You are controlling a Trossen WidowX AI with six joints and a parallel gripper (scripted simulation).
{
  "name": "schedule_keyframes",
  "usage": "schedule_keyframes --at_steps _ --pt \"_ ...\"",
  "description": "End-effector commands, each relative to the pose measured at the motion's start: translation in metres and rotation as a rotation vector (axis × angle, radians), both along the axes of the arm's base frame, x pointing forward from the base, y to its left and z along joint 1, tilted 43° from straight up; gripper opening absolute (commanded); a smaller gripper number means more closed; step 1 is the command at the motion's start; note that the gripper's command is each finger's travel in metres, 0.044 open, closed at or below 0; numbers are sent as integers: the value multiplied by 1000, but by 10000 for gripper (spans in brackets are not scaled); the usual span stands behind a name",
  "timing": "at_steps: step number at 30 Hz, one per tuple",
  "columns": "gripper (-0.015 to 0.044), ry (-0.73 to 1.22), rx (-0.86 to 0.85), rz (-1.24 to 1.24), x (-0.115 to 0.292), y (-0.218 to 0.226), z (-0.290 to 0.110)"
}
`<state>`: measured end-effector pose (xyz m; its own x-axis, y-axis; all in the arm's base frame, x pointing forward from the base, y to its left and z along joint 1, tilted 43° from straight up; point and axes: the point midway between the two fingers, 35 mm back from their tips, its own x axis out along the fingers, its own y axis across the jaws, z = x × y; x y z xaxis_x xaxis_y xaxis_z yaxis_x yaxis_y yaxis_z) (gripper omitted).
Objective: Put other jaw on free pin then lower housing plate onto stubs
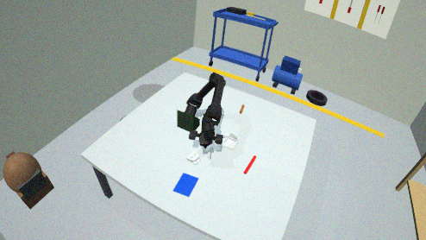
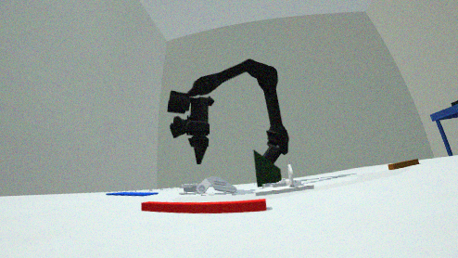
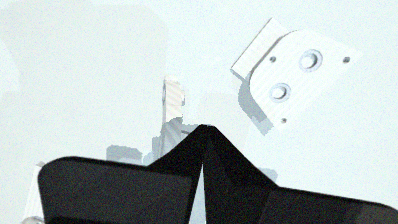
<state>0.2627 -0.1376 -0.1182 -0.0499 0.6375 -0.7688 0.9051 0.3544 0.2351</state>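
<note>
Before descending beside the loose, slender white jaw [image 1: 209, 155] [image 3: 173, 100], the closed, empty end effector [image 1: 206, 147] [image 2: 198, 163] [image 3: 206, 132] should open, then grip squarely, teeth clear; jaw and perforated white housing plate [image 1: 193, 158] [image 3: 300, 70] lie inward from the white counter's [image 1: 267, 194] [image 2: 324, 227] [image 3: 350, 155] edges.
</note>
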Motion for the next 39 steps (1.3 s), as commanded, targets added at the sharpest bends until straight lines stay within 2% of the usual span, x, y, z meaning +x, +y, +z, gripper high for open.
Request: schedule_keyframes --at_steps 1,39 --pt "0 32 33 26 -10 7 0" --pt "0 31 34 26 -14 42 -39"
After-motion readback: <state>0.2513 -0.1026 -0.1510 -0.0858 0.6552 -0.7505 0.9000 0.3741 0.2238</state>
